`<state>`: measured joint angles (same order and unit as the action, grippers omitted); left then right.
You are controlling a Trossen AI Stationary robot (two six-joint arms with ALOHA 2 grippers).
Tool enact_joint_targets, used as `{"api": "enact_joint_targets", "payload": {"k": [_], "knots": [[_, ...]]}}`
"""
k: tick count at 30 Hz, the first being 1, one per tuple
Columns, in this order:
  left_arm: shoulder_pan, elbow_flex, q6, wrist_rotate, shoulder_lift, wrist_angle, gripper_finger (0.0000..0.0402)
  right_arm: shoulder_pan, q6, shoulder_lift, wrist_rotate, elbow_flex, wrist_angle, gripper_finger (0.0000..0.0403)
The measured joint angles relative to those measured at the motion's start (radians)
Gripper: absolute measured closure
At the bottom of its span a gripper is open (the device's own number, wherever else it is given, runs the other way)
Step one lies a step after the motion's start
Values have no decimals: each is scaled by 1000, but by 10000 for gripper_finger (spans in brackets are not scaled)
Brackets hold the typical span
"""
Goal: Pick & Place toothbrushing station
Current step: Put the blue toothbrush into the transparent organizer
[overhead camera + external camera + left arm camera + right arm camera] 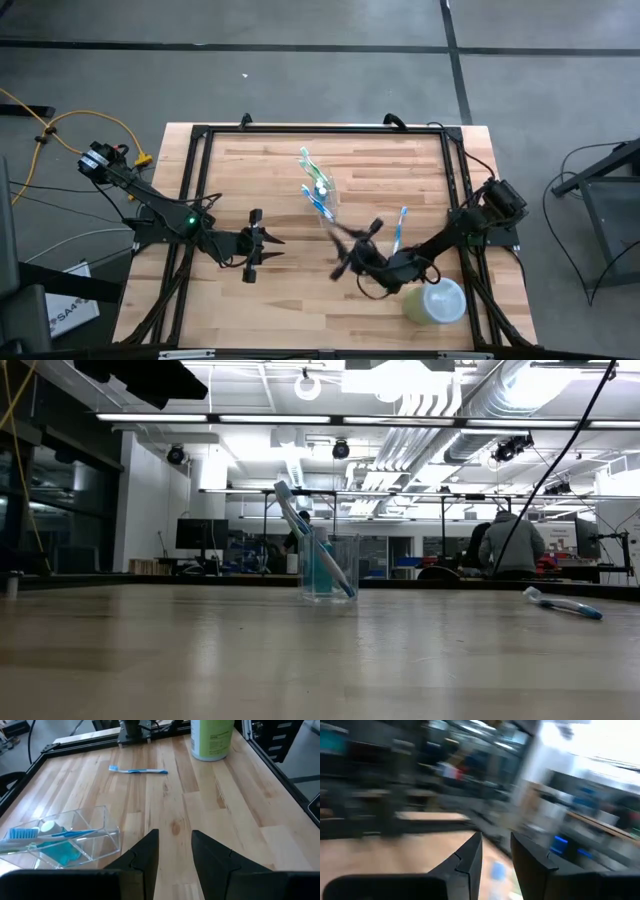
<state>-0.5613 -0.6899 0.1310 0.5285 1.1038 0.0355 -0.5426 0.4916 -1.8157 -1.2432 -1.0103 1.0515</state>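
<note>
A small clear plastic cup (322, 193) stands on its base at the middle of the table, toward the far edge. Blue and green toothbrushes (300, 520) lean in it, heads above the rim. The left wrist view shows the cup (75, 837) with the brushes and a pale round piece inside. One blue toothbrush (398, 230) lies flat on the wood to the cup's right. My left gripper (272, 247) hangs open, left of the cup and nearer the front. My right gripper (345, 252) hovers open, just nearer the front than the cup, with nothing between its fingers (470, 857).
A pale green round container (437, 301) stands near the front right corner, close under my right arm. A black frame (200, 135) runs around the table's edges. Bare wood lies between the two grippers and along the front. People sit at desks beyond the far edge.
</note>
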Motion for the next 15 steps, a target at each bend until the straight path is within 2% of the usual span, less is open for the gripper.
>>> {"api": "enact_joint_targets", "payload": {"k": [2,4,6,8,15], "knots": [[0,0,0,-1,0,-8,291,6,-134,21,132,0,-130,310],[0,0,1,-1,0,-22,291,31,-324,53,294,-1,-335,310],[0,0,6,-6,0,-27,291,76,-529,84,470,0,-537,310],[0,0,9,-10,0,-26,291,123,-695,95,591,-1,-677,310],[0,0,10,-14,0,-29,291,197,-981,134,701,0,-1084,310]]}}
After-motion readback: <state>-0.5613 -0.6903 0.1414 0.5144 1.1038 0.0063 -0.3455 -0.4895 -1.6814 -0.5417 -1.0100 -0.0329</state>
